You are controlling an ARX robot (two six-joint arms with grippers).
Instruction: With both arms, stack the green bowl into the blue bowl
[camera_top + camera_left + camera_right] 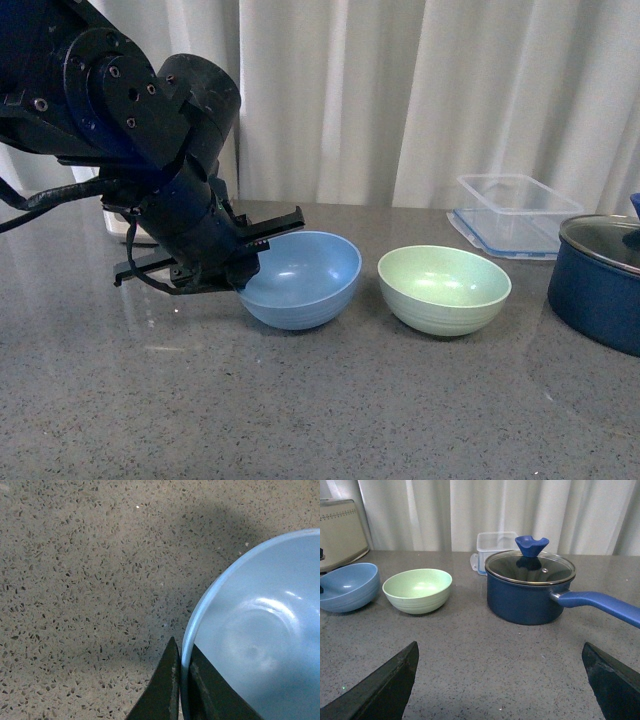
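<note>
Nearest to me is bare grey speckled countertop (300,420).

Left gripper (245,255): clamped on the near-left rim of the blue bowl (305,280). In the left wrist view one finger sits outside the wall and one inside, with the rim pinched between them. The bowl looks tipped, held side a little lower, its base on the counter. It is empty.

Right gripper (499,652): fingers spread wide, nothing between them. It is not in the front view.

Key relation: the green bowl (445,290) stands upright just beside the blue bowl, on its right, with a clear gap between the rims. That puts it on the right arm's side, and the left is occupied. From the right wrist camera it lies ahead, well apart from the open fingers. It is empty too. My judgement: the right arm must reach forward and inward to take its rim while the left steadies the blue one.

Further right stands a navy saucepan (600,285) with its glass lid (530,565) on. I cannot tell what is inside. Behind it is a clear plastic container (510,205), apparently empty. A white curtain (400,90) closes the back.
</note>
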